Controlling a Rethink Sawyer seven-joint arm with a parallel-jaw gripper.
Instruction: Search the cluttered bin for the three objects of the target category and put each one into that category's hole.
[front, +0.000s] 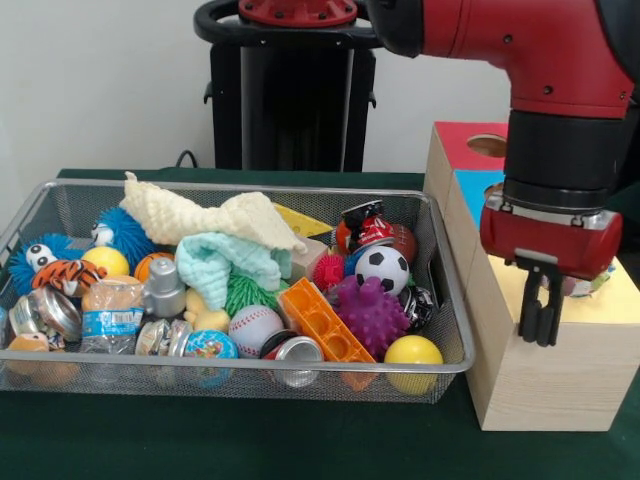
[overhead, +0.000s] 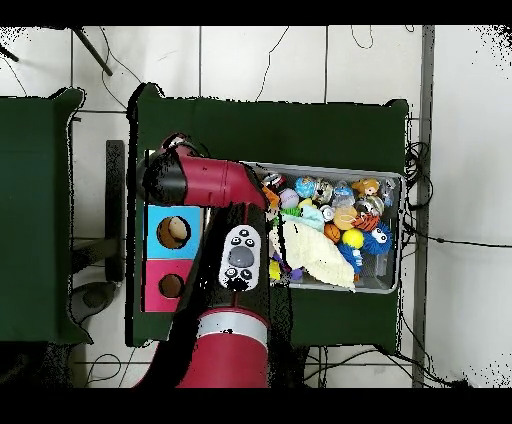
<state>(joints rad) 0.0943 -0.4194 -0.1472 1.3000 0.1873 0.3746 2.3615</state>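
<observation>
Crammed wire bin (front: 445, 366), cream knitted cloth (front: 205, 217) topmost; open gap beside yellow-faced box (front: 560, 380).

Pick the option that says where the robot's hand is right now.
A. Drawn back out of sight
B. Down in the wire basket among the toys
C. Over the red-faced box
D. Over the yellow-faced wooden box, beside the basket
D: in the front view the hand hangs in front of the yellow-faced box, to the side of the wire basket and outside its rim, fingers close together and nothing visible between them.
</observation>
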